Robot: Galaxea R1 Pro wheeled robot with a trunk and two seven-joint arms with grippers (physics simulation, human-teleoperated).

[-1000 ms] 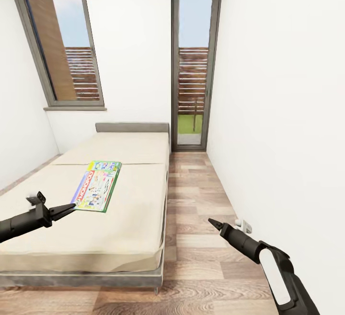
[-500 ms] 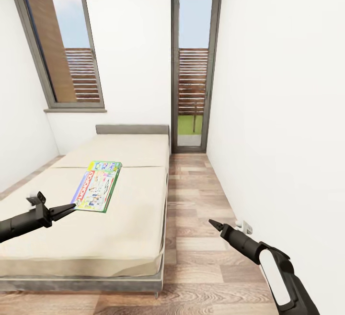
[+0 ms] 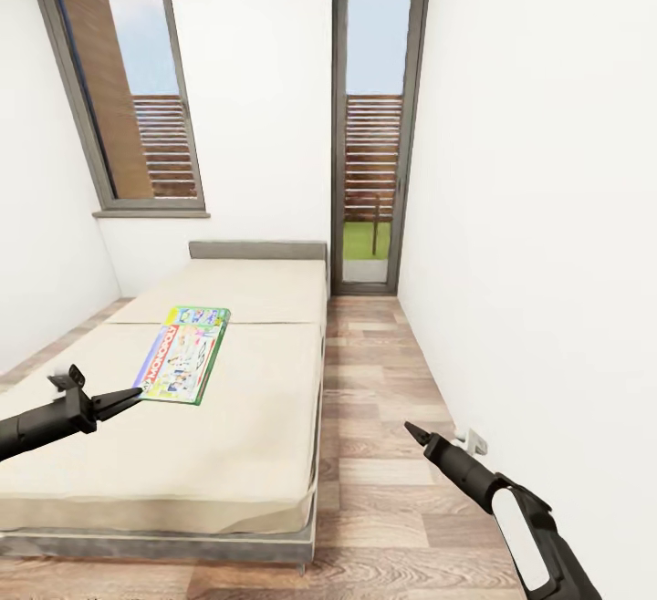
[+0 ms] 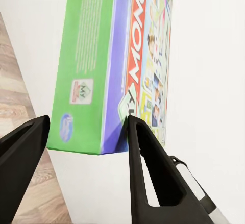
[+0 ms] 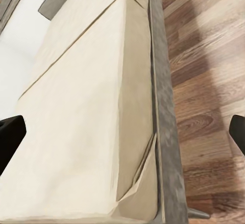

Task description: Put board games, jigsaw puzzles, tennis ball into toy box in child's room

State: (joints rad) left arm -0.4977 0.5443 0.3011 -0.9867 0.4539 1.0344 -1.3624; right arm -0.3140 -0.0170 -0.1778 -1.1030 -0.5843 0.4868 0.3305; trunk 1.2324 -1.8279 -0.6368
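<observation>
Head view gives me the Monopoly box (image 3: 182, 355) held above the bed (image 3: 228, 427), my left gripper (image 3: 137, 392) at its near corner; its wrist view shows the fingers (image 4: 148, 173) spread astride that end. Right gripper (image 3: 409, 429), spread open, hangs over the plank floor (image 3: 383, 491).

One board game (image 3: 182, 355), one bed (image 3: 246, 418), two windows (image 3: 128, 89), two grippers (image 3: 128, 397).

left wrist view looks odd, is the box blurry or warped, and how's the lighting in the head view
Left wrist view: the board game is sharp, lettering readable, only foreshortened between the dark fingers. Head view: flat, even light, barely any shadow on the bed, window frames splay outward from wide-angle distortion.
</observation>
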